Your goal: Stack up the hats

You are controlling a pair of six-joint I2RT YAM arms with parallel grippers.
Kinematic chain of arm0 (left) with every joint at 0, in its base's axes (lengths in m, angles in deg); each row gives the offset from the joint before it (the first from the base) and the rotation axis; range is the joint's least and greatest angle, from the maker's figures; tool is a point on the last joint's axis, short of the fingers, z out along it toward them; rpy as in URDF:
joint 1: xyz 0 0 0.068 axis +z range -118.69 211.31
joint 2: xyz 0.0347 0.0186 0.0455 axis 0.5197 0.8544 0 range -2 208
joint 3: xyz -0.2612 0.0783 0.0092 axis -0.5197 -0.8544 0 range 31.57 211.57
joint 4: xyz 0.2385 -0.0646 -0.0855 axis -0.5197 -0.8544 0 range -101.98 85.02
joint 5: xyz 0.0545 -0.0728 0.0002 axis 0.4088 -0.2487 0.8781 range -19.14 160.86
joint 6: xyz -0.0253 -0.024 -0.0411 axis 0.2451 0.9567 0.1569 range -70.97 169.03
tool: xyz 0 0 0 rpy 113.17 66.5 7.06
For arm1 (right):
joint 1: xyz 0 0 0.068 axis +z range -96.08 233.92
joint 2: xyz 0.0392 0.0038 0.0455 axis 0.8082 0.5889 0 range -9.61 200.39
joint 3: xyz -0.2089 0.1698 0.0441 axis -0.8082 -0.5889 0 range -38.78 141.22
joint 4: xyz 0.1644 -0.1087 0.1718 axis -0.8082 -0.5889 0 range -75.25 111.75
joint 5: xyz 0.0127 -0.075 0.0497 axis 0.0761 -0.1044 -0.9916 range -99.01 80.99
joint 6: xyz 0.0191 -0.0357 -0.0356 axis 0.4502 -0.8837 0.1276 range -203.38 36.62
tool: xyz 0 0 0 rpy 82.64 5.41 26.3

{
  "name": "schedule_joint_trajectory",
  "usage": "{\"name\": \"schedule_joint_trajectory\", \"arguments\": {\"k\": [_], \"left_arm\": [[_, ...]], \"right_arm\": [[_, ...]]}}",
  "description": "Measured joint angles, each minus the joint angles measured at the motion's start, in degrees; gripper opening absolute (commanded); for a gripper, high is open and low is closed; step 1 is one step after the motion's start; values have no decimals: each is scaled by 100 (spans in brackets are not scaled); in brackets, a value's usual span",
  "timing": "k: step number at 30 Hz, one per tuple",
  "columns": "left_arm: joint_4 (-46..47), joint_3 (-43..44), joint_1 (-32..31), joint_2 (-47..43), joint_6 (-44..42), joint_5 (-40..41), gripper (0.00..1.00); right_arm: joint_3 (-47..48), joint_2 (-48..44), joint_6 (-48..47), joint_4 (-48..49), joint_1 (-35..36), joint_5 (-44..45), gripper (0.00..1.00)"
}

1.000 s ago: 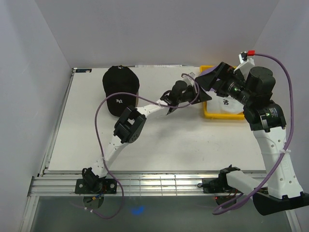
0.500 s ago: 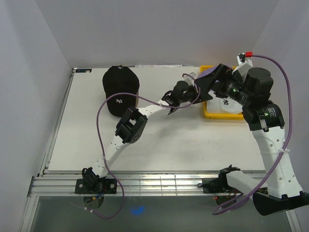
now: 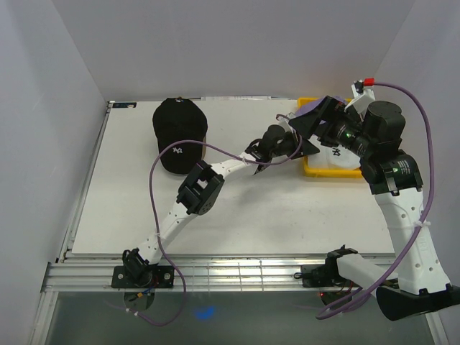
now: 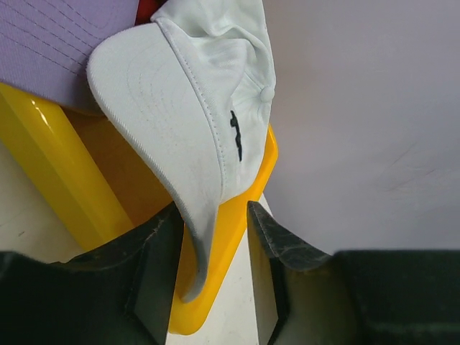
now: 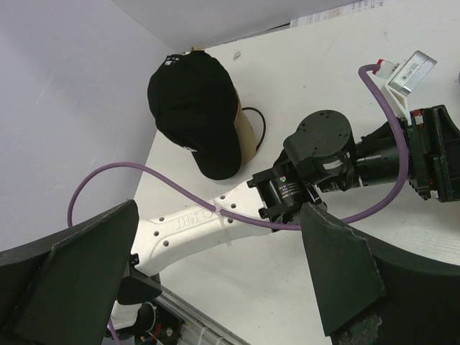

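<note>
A black hat with a white logo [image 3: 180,133] lies at the table's back left on top of a tan hat [image 5: 246,133]. A white hat with a dark logo [image 4: 187,108] sits in the yellow bin [image 3: 310,171], beside a lavender hat [image 4: 50,43]; a bit of dark red hat [image 4: 147,8] shows behind them. My left gripper [image 4: 212,215] is open, its jaws on either side of the white hat's brim and the bin's rim. In the top view it [image 3: 293,142] is at the bin's left edge. My right gripper [image 3: 309,129] is open and empty, above the bin's left side.
The yellow bin stands at the table's back right near the wall. My left arm [image 5: 208,219] stretches across the table's middle with its purple cable [image 3: 154,169] looping over it. Some papers [image 5: 345,11] lie at the far edge.
My left gripper has reached further right, up to the bin's left edge, so the white hat's brim now lies between its jaws. The right arm has hardly moved.
</note>
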Motion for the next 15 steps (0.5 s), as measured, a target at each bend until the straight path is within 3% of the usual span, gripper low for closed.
{"name": "schedule_joint_trajectory", "arguments": {"k": [1, 7, 11, 15], "left_arm": [[2, 11, -2, 9, 11, 2, 42], [-11, 129, 0, 103, 81, -28, 25], [7, 341, 2, 240, 170, -114, 2], [79, 376, 9, 269, 328, -216, 0]], "right_arm": [[-2, 0, 0, 0, 0, 0, 98], [-2, -15, -11, 0, 0, 0, 98], [-2, -24, -13, 0, 0, -4, 98], [-2, -24, -13, -2, 0, -44, 98]]}}
